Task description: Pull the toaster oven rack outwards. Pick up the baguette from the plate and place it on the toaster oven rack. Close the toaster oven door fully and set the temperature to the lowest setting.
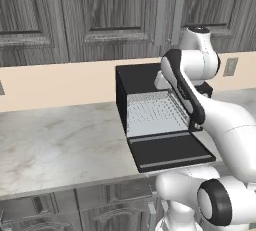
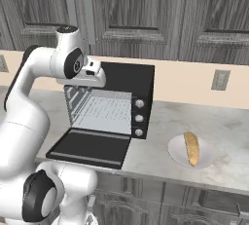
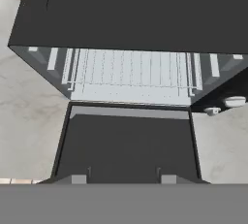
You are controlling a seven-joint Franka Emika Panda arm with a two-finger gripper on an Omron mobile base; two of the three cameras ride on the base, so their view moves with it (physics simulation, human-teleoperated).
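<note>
Plainly, the oven (image 2: 127,80) is a black box on the marble counter (image 1: 55,145), and no lettering or mark can be read on it or on its three small knobs (image 2: 139,118), which run in a column down its right front. Its door (image 2: 92,147) is dropped flat toward the counter's front edge, black, with a thin pale strip near its outer edge in the left base view. Inside, the cavity is light grey, and the rack (image 3: 131,71) lies within it as a flat grid of thin silver bars, nearly as wide as the opening; it does not reach out over the door. To the right of the oven, well apart from it, the plate (image 2: 206,159) sits round and pale, with the baguette (image 2: 191,147) lying on it, tan-golden and tapered at the ends. The gripper (image 2: 97,75) hangs above the oven's front upper edge, looking down on the open cavity and door; in the hand view its jaws are apart. It holds nothing visible.
</note>
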